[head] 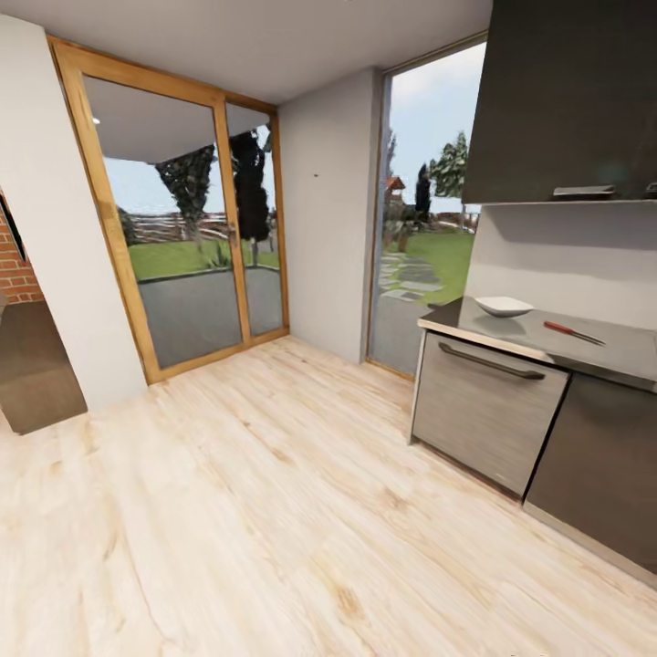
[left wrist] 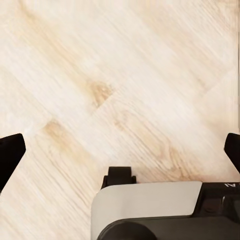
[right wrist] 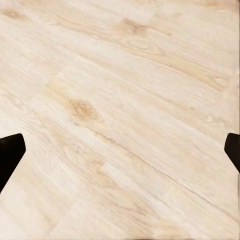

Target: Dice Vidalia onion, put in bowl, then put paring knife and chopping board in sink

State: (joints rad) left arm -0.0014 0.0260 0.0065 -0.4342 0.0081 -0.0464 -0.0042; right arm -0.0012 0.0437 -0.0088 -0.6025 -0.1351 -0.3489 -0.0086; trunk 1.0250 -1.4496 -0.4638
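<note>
1. One bowl (head: 504, 306) and one knife (head: 573, 333) lay on the countertop (head: 620, 351), the bowl near its window end, the knife just beside it and apart from it.
2. One steel-fronted drawer (head: 488, 411) with a bar handle sat under the counter, next to a dark cabinet door (head: 602, 465).
3. Two glass door panels in a wooden frame (head: 233, 228) looked onto a lawn.
4. The left gripper (left wrist: 120, 150) hung over the pale wood floor (head: 274, 511), fingers spread wide and empty.
5. The right gripper (right wrist: 120, 152) likewise hung over the floor, wide and empty.
6. Both grippers faced bare planks; how far the bowl and knife lay from them could not be told.
</note>
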